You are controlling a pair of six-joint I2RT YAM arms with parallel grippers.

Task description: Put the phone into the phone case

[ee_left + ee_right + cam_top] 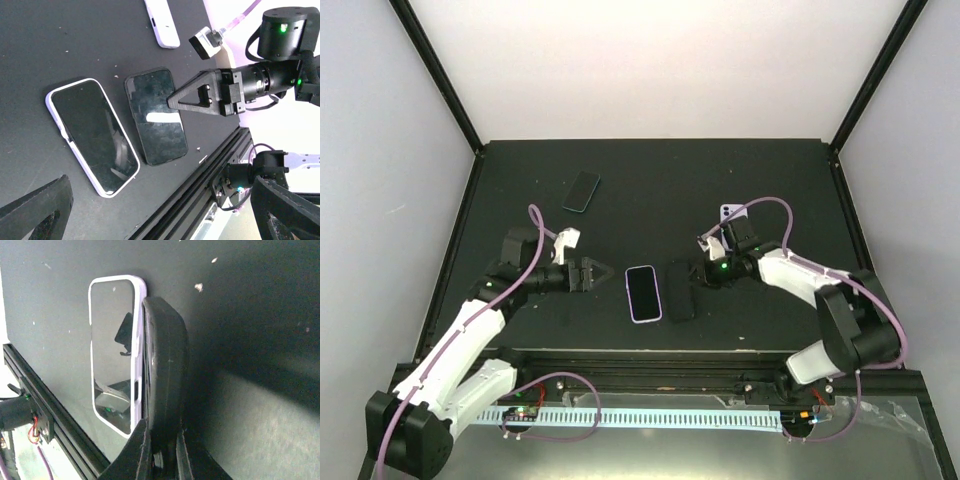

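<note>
The left tool [605, 272] stands open just short of the phone [643, 293], a stiff, slick, probably fragile slab best gripped across its long edges. The right tool [161, 437] pinches the black case [679, 290] alongside.

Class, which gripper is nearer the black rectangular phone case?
Right. The right gripper pinches the black phone case; the left gripper hangs open just short of the white-rimmed phone.

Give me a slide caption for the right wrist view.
Right gripper pinching the black case beside the white-rimmed phone.
</note>
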